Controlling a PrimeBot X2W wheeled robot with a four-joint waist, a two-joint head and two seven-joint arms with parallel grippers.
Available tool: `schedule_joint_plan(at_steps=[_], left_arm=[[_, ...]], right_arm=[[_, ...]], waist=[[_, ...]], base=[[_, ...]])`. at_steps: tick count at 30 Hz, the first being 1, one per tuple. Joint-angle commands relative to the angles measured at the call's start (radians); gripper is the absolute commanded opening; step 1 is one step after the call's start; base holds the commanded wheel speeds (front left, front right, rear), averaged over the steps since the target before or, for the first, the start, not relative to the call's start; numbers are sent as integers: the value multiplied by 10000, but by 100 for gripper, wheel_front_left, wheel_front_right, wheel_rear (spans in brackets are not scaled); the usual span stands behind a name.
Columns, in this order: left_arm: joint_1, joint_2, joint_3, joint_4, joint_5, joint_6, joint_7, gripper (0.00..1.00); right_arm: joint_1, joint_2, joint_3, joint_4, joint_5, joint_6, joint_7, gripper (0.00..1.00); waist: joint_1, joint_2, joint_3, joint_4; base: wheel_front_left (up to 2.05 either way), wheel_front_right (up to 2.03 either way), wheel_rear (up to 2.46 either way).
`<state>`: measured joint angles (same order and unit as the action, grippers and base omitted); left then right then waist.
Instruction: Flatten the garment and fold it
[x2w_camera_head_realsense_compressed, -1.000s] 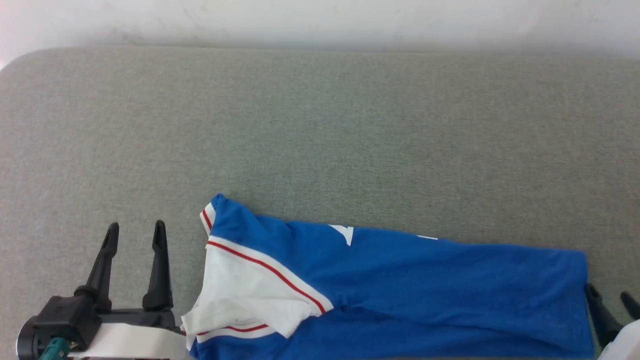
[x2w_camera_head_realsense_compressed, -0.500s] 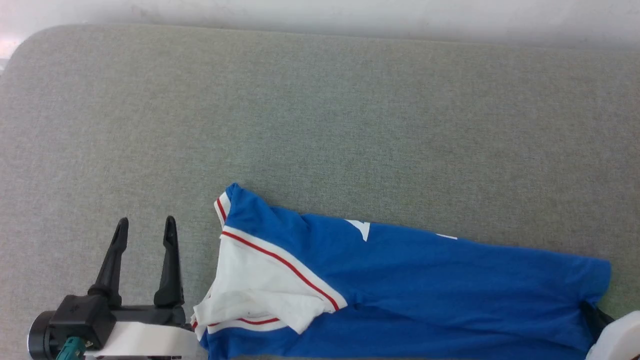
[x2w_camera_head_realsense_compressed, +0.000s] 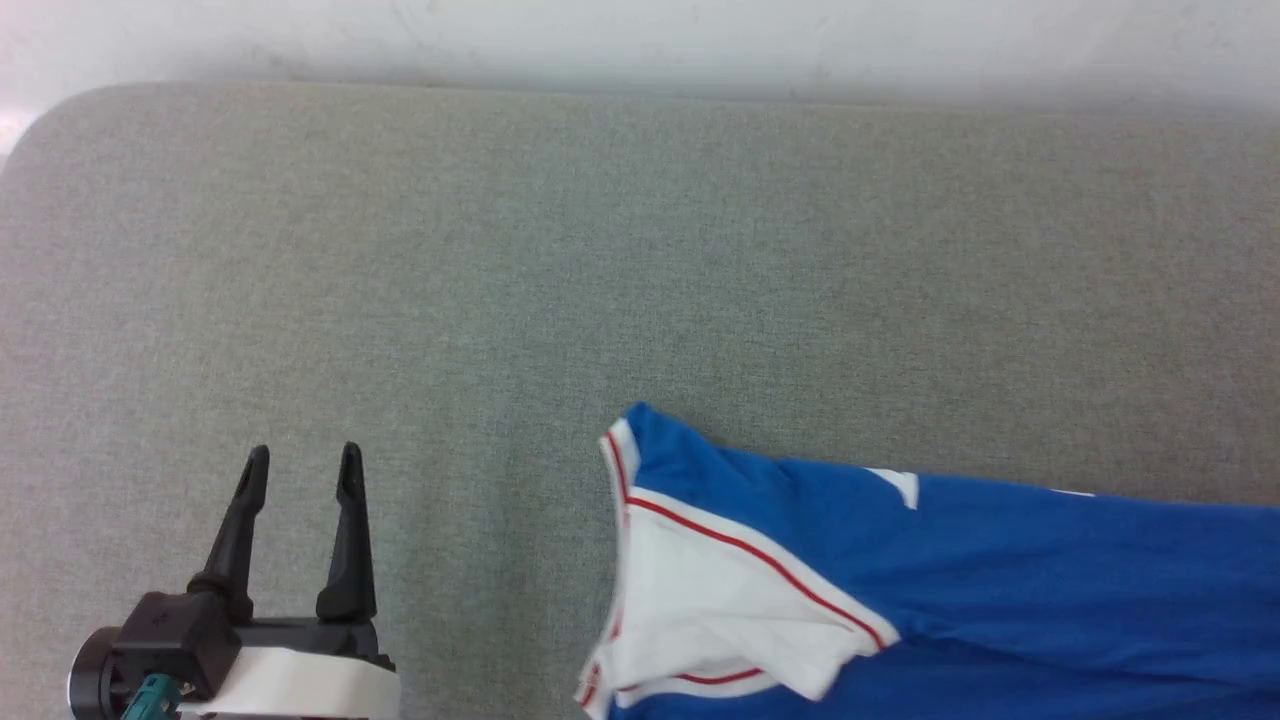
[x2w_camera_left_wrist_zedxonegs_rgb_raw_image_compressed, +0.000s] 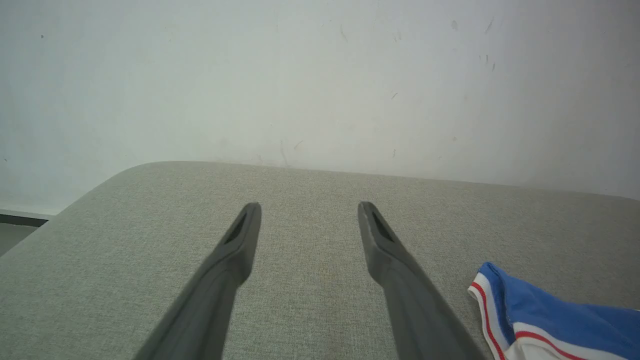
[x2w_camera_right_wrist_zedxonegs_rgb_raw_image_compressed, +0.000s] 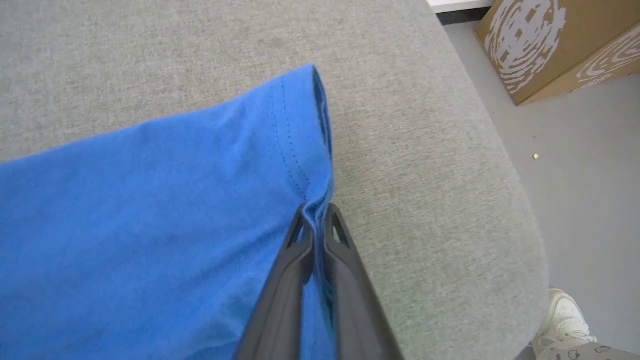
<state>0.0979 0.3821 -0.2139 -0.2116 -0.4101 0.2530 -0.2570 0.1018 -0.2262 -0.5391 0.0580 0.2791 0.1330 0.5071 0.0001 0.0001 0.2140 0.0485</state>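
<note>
Garment: The garment is a blue shirt with a white sleeve. It lies stretched long on the grey desk.
Left pincer: Your left pincer is wide and has nothing in it. It points over bare desk. The shirt's sleeve end sits off to its right, apart from it.
Right pincer: Your right pincer is squeezed tight on the blue hem. The cloth bunches into a little fold between its two fingers. Most of the shirt spreads out to its left.
How it feels: The shirt looks soft, light and floppy. It cannot break. It will likely wrinkle if you push it, so pull it instead.
Slipping: The pinched fold is thin and may slide out if you tug fast. The desk looks fuzzy, so the cloth may drag a bit.
Where to hold: The hem has stitch lines and looks thicker, so it is a good spot. For the left pincer, the corner with the striped band, off to its right, looks best.
Watch out: The round desk edge is close on the right of your right pincer. Past it are the floor, a brown box and a person's shoe. Do not drag the shirt off that side.
</note>
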Motion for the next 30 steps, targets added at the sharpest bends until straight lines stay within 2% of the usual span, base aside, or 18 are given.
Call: schedule_joint_plan(at_steps=[1,3,6,13,19,26,30], left_arm=[[61,-14,-9,48,79,-76,-47,100],[111,-10,-26,98,56,-81,-44,100],[178,-16,-83,173,1,-114,-13,100],[166,-73,-212,284,-116,-193,24,100],[78,-149,-274,356,-225,-272,17,100],[-119,-259,-298,464,-281,-375,-3,100],[-253,-372,-338,553,-286,-434,-15,100]], right_arm=[[-138,-145,-210,44,-127,-23,-154,0],[-122,-146,-210,2,-82,-23,-236,0],[-110,173,322,-360,407,-23,-35,0],[181,876,2746,-2316,1453,-23,963,0],[73,1177,4988,-3600,1527,-23,1633,0],[-764,1380,7353,-3749,1475,-23,1738,0],[-1294,1545,8302,-3427,1527,-23,1718,0]], waist=[[-1,-1,-85,-15],[-1,-1,-171,-30],[-1,-1,-316,-49],[-1,-1,-550,29],[-1,-1,-491,277],[-1,-1,-327,601],[-1,-1,-230,804]], base=[[0,0,0],[0,0,0],[0,0,0],[0,0,0],[0,0,0],[0,0,0],[0,0,0]])
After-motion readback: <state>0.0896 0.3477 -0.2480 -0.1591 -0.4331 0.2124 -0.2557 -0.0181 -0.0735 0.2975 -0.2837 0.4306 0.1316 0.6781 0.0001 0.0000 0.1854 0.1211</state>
